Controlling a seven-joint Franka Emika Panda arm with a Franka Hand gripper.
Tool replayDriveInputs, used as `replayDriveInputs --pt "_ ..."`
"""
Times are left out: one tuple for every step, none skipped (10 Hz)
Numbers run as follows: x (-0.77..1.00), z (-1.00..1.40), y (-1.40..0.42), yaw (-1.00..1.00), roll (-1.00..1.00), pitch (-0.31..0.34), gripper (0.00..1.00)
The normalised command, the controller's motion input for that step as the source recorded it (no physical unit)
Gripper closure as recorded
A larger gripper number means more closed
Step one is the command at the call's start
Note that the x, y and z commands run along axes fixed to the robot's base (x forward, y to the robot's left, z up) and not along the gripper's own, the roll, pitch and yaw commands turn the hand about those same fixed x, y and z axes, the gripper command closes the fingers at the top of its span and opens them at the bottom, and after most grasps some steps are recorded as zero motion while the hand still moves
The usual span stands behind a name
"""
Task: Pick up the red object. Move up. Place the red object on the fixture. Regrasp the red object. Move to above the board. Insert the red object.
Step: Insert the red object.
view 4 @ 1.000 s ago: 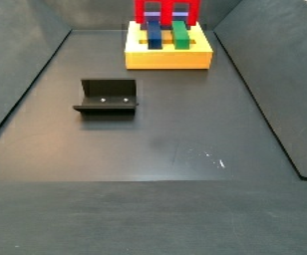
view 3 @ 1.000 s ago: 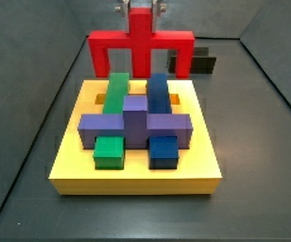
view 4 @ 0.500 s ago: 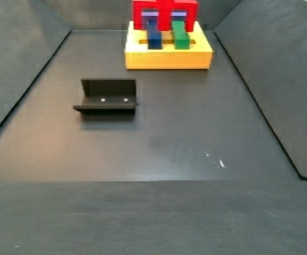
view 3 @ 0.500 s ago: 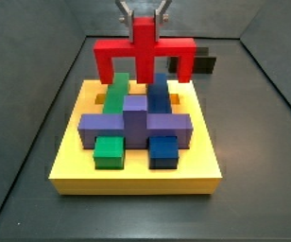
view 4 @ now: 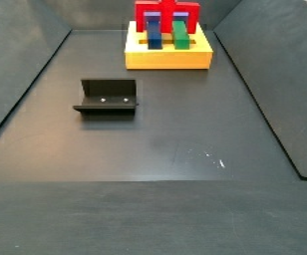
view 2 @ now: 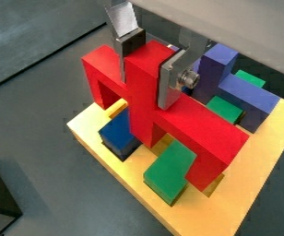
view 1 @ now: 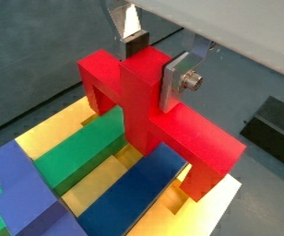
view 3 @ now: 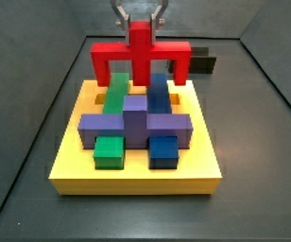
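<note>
The end effector (view 1: 151, 63) points straight down and is closed on the central stem of the red object (view 1: 151, 111), one silver finger (view 2: 171, 78) on each side. The red object hangs below it with its two legs down, over the green block (view 1: 89, 157) and blue block (view 1: 138, 194) on the board (view 3: 135, 180). The fixture (view 4: 107, 98) stands well apart from the end effector, on the dark floor (view 4: 169, 149).

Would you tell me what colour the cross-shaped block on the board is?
Purple; the cross-shaped block shows best in a side view, below the gripper holding the red object.
</note>
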Motion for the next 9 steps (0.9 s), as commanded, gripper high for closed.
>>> replayDriveInputs --pt "0.01 -0.21 -0.01 0.00 0.00 -0.081 1.00" --pt "0.00 -0.19 -0.03 0.00 0.00 -0.060 1.00" --pt "-0.09 -0.17 -0.03 0.00 0.03 -0.049 1.00" --pt "-0.20 0.00 -0.07 0.00 0.02 -0.049 1.00" --pt "-0.16 0.00 -0.11 0.00 0.04 -0.014 1.00" --pt "-0.03 0.02 -0.14 0.00 0.02 -0.011 1.00" --pt "0.00 0.00 -0.06 0.00 0.00 0.000 1.00" --pt "0.06 0.03 -0.03 0.00 0.01 0.000 1.00" --pt "0.00 0.00 0.00 0.00 0.03 0.000 1.00"
